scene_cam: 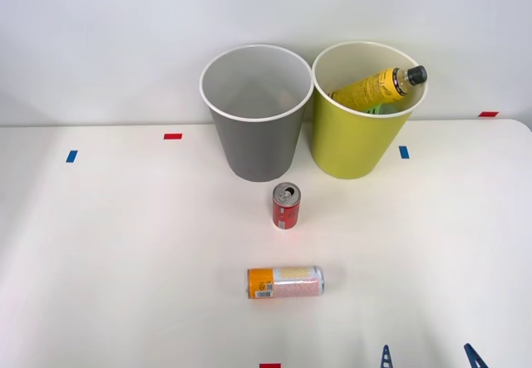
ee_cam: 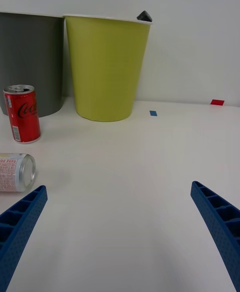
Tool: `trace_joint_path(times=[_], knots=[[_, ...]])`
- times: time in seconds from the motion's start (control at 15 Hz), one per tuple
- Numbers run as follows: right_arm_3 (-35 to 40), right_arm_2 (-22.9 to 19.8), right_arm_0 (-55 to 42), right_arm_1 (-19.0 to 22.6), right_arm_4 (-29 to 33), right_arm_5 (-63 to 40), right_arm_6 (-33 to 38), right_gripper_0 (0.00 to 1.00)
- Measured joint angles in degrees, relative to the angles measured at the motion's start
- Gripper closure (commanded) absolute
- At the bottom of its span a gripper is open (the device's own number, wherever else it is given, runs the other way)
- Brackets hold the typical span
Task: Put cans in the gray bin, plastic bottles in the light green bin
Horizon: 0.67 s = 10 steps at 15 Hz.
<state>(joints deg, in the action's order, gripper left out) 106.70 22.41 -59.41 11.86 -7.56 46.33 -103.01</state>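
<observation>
Right gripper [scene_cam: 429,357] nearest, fingers [ee_cam: 218,219] spread wide, holding nothing. Slim can [scene_cam: 285,282] lies on its side in front of the red can [scene_cam: 286,206]; red can upright, just in front of gray bin [scene_cam: 256,139]. Bottle [scene_cam: 379,87] leans inside green bin [scene_cam: 359,139], right of gray bin

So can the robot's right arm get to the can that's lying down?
Probably yes. The right gripper is open and empty, and bare table lies between it and the lying slim can. The red can stands farther back, apart.
</observation>
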Motion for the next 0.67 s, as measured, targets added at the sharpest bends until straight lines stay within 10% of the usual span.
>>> trace_joint_path(times=[0.67], knots=[[0.00, 0.00, 0.00, 0.00, 0.00, 0.00, 0.00, 0.00]])
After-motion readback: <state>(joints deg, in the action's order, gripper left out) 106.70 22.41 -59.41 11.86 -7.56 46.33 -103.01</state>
